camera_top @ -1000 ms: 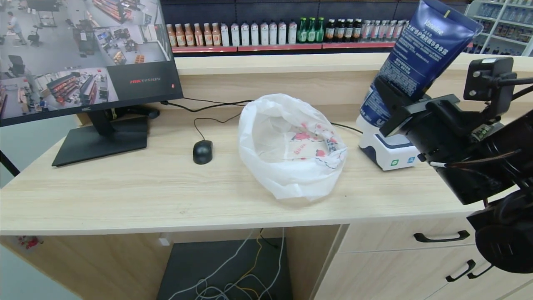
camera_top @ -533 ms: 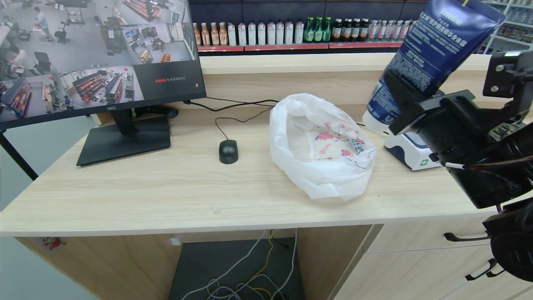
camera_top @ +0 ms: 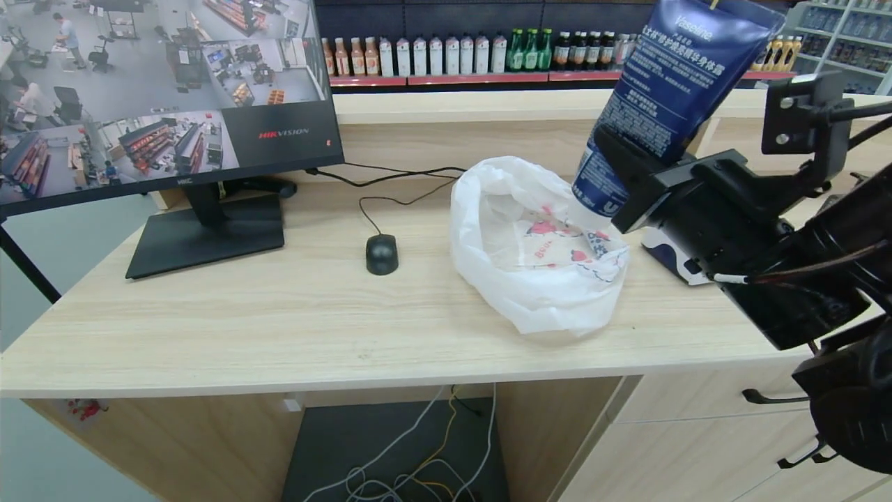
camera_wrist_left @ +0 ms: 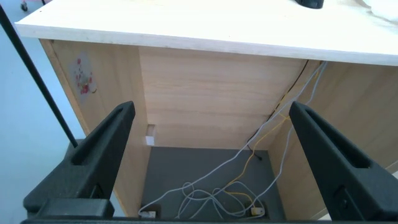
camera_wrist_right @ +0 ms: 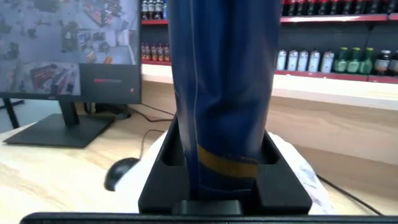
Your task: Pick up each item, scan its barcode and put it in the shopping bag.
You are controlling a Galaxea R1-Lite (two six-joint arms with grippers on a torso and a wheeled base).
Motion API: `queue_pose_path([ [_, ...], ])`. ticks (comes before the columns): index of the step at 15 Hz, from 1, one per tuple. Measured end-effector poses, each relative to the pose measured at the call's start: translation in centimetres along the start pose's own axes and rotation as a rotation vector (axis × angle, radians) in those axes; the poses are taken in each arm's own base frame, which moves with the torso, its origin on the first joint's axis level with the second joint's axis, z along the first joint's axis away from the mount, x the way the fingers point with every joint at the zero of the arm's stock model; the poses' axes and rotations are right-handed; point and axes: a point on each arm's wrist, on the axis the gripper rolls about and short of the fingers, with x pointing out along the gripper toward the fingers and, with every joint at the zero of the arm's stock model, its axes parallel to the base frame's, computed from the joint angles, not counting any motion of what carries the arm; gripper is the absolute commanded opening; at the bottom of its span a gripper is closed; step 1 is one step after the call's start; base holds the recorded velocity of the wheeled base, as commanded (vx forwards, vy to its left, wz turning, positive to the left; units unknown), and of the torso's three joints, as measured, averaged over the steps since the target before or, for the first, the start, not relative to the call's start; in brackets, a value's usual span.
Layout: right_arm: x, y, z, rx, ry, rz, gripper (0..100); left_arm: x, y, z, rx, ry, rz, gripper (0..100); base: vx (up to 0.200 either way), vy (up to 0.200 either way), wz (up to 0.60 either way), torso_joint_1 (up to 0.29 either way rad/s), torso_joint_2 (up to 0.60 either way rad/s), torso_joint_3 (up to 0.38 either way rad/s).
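A dark blue tube [camera_top: 672,84] with white print stands tilted in my right gripper [camera_top: 617,183], cap end down; the fingers are shut on its lower part. In the head view the cap end overlaps the right rim of the white shopping bag [camera_top: 533,279], which lies open on the wooden counter [camera_top: 279,328]. The white and blue scanner [camera_top: 665,254] sits just right of the bag, partly hidden by the gripper. The right wrist view has the tube [camera_wrist_right: 224,81] upright between the right gripper [camera_wrist_right: 224,171], bag [camera_wrist_right: 297,163] behind. My left gripper [camera_wrist_left: 211,155] is open, in front of the counter's front edge.
A monitor [camera_top: 160,90] on a black stand is at the counter's left, a black mouse [camera_top: 382,254] left of the bag. A raised ledge [camera_top: 453,104] runs along the back. Drawers [camera_top: 697,418] are under the right side; loose cables [camera_wrist_left: 217,186] lie beneath.
The head camera shifted early on. Since then my right gripper has carried the tube left, from above the scanner to the bag's right rim.
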Motion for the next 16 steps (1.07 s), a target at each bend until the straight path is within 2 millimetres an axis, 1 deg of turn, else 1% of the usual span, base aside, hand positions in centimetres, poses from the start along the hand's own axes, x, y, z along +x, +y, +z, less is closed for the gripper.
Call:
queue_pose_path([
  [3, 1.5, 0.5, -0.5, 0.026, -0.013, 0.009, 0, 0.0, 0.0, 0.0, 0.0, 0.0, 0.001, 100, 0.0, 0.0, 0.0, 0.0, 0.0, 0.0],
  [5, 2.5, 0.7, -1.5, 0.037, -0.007, 0.01, 0, 0.0, 0.0, 0.0, 0.0, 0.0, 0.001, 100, 0.0, 0.0, 0.0, 0.0, 0.0, 0.0],
  [7, 3.9, 0.9, -2.4, 0.064, -0.008, 0.004, 0, 0.0, 0.0, 0.0, 0.0, 0.0, 0.001, 100, 0.0, 0.0, 0.0, 0.0, 0.0, 0.0],
  [10, 5.2, 0.9, -4.5, 0.098, 0.059, -0.006, 0, 0.0, 0.0, 0.0, 0.0, 0.0, 0.001, 100, 0.0, 0.0, 0.0, 0.0, 0.0, 0.0],
  [13, 5.7, 1.0, -6.4, 0.104, 0.096, -0.005, 0, 0.0, 0.0, 0.0, 0.0, 0.0, 0.0, 100, 0.0, 0.0, 0.0, 0.0, 0.0, 0.0],
  [16, 6.5, 0.2, -8.5, 0.101, 0.118, -0.024, 0, 0.0, 0.0, 0.0, 0.0, 0.0, 0.001, 100, 0.0, 0.0, 0.0, 0.0, 0.0, 0.0],
])
